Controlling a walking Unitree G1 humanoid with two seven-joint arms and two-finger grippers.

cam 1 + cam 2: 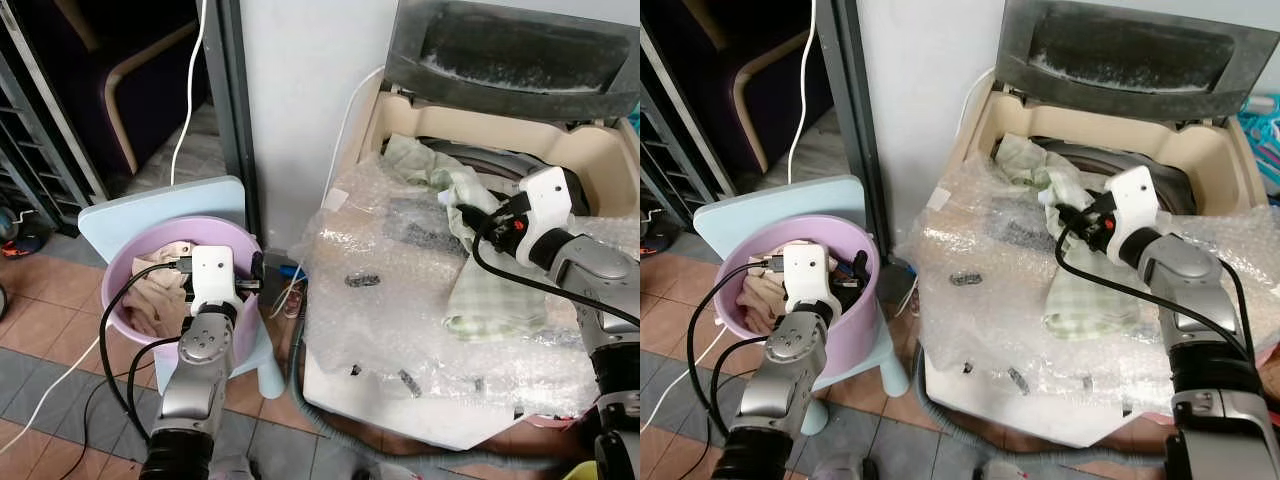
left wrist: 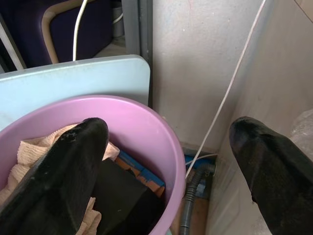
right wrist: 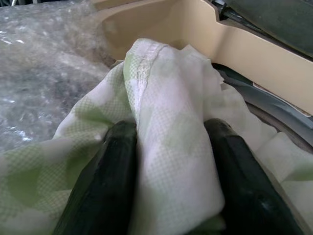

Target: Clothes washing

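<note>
At centre right, the right gripper [image 3: 166, 176] pinches the green checked cloth [image 1: 490, 285], half draped over the washing machine [image 1: 600, 160] rim (presumably to feed it in). The left gripper [image 2: 166, 161] hangs spread above the pink basin [image 2: 161, 142] at lower left, ready for more laundry.

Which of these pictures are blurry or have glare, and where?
Left eye view: sharp, glare on the bubble wrap. Right wrist view: the fingers are soft and close, the green checked cloth clearer. Left wrist view: fingers blurred, pink basin sharp.
</note>
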